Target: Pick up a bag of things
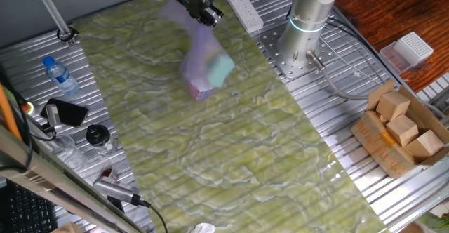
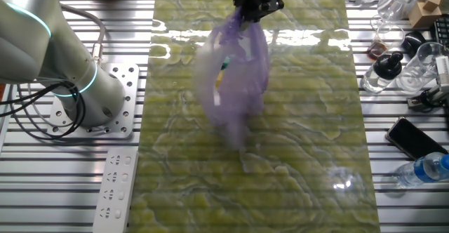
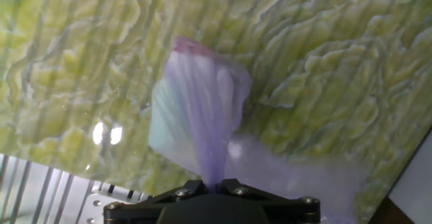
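Purple crinkled plastic bag (image 1: pixel 203 68) hangs from my gripper (image 1: pixel 205 15), clamped on its neck; swinging contents may slip it free.

Bag of things (image 1: pixel 203 64): thin translucent plastic film, pale purple, crinkled, blurred in both fixed views; a matt teal box shows through it. Gripper (image 1: pixel 208 17): black, matt, with small metal screws visible in the hand view. Table mat (image 1: pixel 231 156): glossy yellow-green marbled sheet, smooth, throwing bright glare spots. Table (image 1: pixel 393 198): ribbed bare metal, silvery. Arm base (image 1: pixel 309 19): smooth pale glossy casing. Cardboard box (image 1: pixel 393 145): brown, matt, holding raw wooden blocks. Water bottle (image 1: pixel 62 78): clear plastic.
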Action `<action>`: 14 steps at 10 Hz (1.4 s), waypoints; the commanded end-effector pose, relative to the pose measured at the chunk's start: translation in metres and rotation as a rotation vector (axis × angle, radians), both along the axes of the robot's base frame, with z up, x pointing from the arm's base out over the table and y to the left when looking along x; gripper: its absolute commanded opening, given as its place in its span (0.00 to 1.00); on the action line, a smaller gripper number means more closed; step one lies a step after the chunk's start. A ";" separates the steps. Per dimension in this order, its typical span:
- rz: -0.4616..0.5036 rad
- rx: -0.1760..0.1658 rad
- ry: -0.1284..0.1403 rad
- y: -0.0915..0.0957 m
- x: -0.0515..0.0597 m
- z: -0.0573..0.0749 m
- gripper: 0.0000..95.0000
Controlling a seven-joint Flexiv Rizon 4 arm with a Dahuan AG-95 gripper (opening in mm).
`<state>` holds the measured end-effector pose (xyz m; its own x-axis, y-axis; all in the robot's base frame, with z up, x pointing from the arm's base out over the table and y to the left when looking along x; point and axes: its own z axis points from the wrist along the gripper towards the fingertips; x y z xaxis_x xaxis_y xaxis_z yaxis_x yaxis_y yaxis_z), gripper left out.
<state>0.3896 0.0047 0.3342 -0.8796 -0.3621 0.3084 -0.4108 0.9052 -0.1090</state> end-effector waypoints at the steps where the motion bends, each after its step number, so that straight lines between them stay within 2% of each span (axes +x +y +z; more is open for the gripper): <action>1: 0.021 0.008 -0.033 -0.001 -0.001 -0.001 0.00; 2: 0.063 0.041 -0.097 -0.001 -0.001 -0.001 0.00; 4: 0.079 0.097 -0.203 -0.001 -0.001 -0.001 0.00; 7: 0.074 0.099 -0.241 -0.001 -0.001 -0.001 0.00; 10: 0.095 0.101 -0.227 -0.002 -0.001 0.001 0.00; 14: 0.103 0.112 -0.228 -0.004 0.010 0.023 0.00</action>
